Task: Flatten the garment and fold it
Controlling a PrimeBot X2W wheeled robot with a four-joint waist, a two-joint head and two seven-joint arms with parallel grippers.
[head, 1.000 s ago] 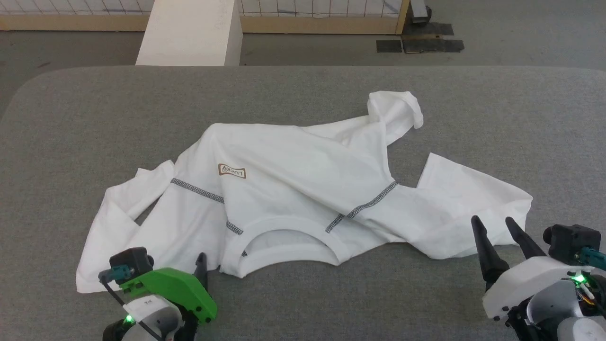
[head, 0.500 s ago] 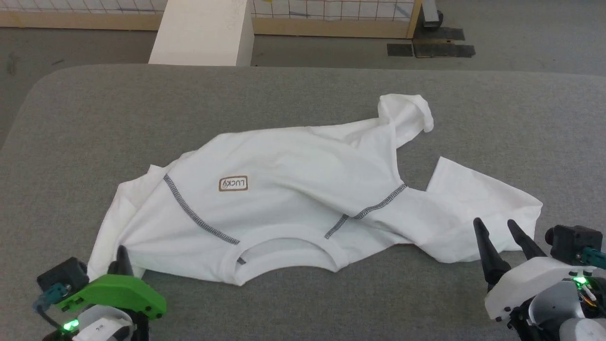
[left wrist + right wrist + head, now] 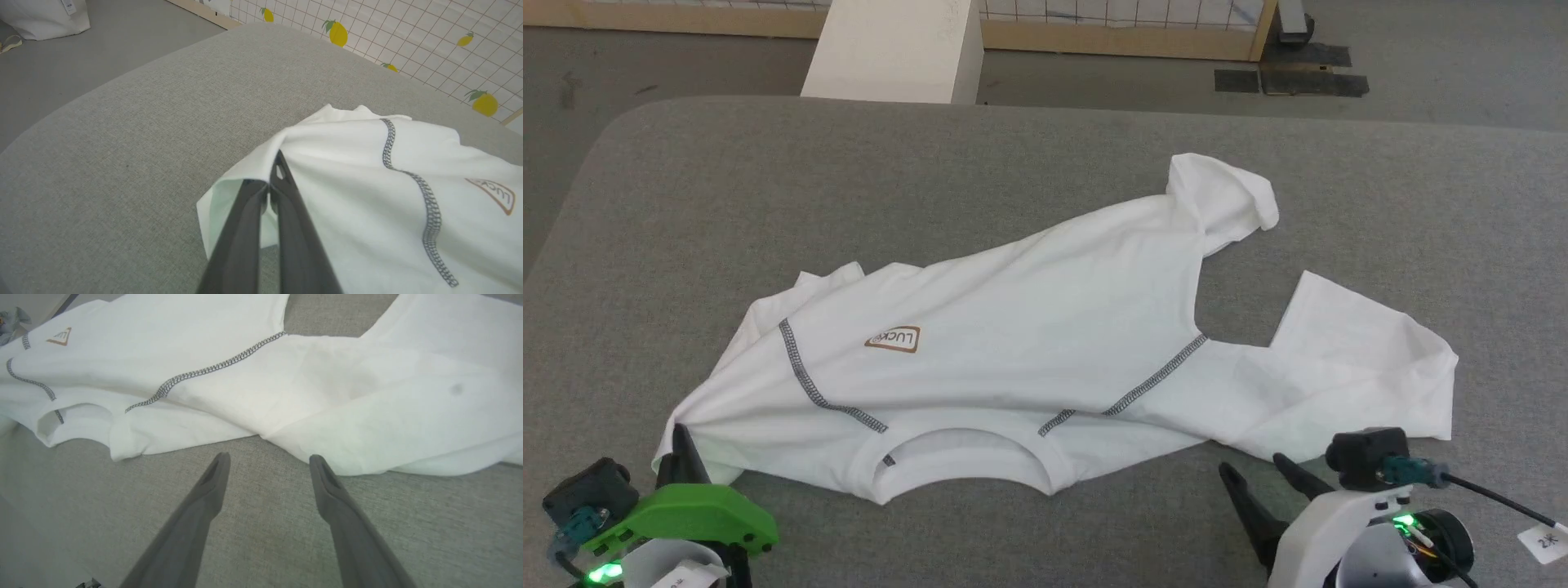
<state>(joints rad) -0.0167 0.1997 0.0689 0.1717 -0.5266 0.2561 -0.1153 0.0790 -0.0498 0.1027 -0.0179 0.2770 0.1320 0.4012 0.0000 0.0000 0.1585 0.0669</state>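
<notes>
The garment [image 3: 1045,327], a white T-shirt with dark zigzag seams and a small brown logo, lies spread and wrinkled across the grey table [image 3: 768,180], collar toward me. My left gripper [image 3: 680,437] at the lower left is shut on the garment's left sleeve corner. The left wrist view shows the left gripper [image 3: 273,179] with white fabric pinched between its closed fingers and the garment [image 3: 388,196] stretching off to the right. My right gripper [image 3: 1254,467] stands open just short of the garment's near hem. In the right wrist view the right gripper [image 3: 269,458] holds nothing, with the garment [image 3: 327,384] just beyond its tips.
A white rectangular box [image 3: 890,49] stands past the table's far edge, in front of a wood-framed grid fence [image 3: 1119,33]. Dark mats [image 3: 1290,80] lie on the floor at the far right. Bare grey table surrounds the garment on all sides.
My left gripper closed on the sleeve corner and drew it left, stretching the garment's left side flatter. My right gripper shifted left along the near hem. The head camera also shifted.
</notes>
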